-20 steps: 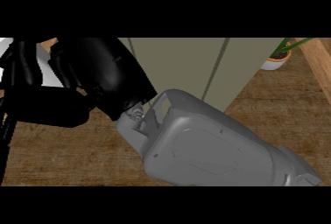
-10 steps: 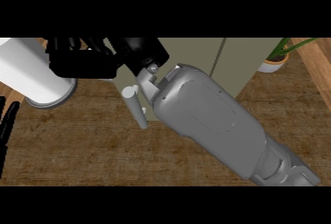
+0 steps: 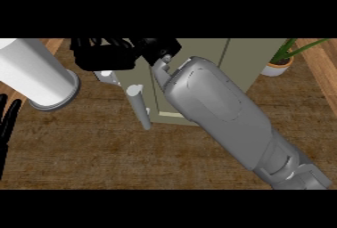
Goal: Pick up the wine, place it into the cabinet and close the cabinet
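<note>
My right hand [image 3: 153,48] is at the top of the view, against the upper left part of the olive cabinet [image 3: 245,62]. Its black fingers [image 3: 99,43] curl round a dark shape [image 3: 105,61] that looks like the wine bottle, most of it hidden by the hand. The grey right forearm [image 3: 223,111] crosses the view from the lower right and hides much of the cabinet front. A grey bar handle [image 3: 139,109] stands just left of the forearm, on what looks like a door edge. Straight fingers of my left hand [image 3: 8,120] show at the far left edge, resting.
A tall white cylinder [image 3: 33,73] stands on the wooden counter [image 3: 99,156] at the left, close to the right hand. A green plant in a white pot [image 3: 279,67] sits at the upper right beside the cabinet.
My right hand has moved up and to the right with the dark shape, from the left side to the cabinet's upper left. The white cylinder has come into view.
</note>
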